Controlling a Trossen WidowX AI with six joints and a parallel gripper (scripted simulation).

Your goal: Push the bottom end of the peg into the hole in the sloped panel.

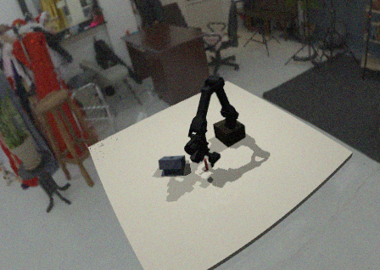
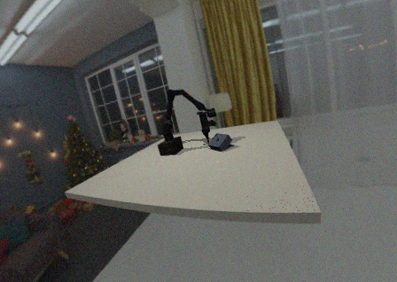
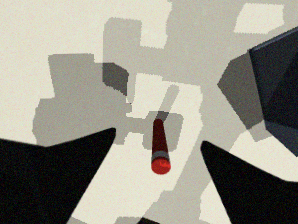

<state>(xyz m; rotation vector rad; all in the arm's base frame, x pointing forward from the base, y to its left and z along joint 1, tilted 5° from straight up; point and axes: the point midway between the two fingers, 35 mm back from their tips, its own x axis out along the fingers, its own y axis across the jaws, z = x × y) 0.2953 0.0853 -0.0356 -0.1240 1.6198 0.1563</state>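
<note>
A small red round peg (image 1: 206,164) (image 3: 159,150) stands upright on the white table (image 1: 254,188) (image 2: 248,179). My gripper (image 1: 205,158) (image 2: 206,132) (image 3: 158,138) is open and hangs low right over the peg, one finger on each side of it, not touching it. In the wrist view the peg's round top shows between the two black fingers. The dark blue sloped panel (image 1: 172,165) (image 2: 220,141) (image 3: 277,95) sits on the table just to the left of the peg in the top view. Its hole does not show clearly.
The arm's dark base block (image 1: 229,132) (image 2: 170,147) stands on the table behind the peg. Off the table there is room furniture, far from the arm.
</note>
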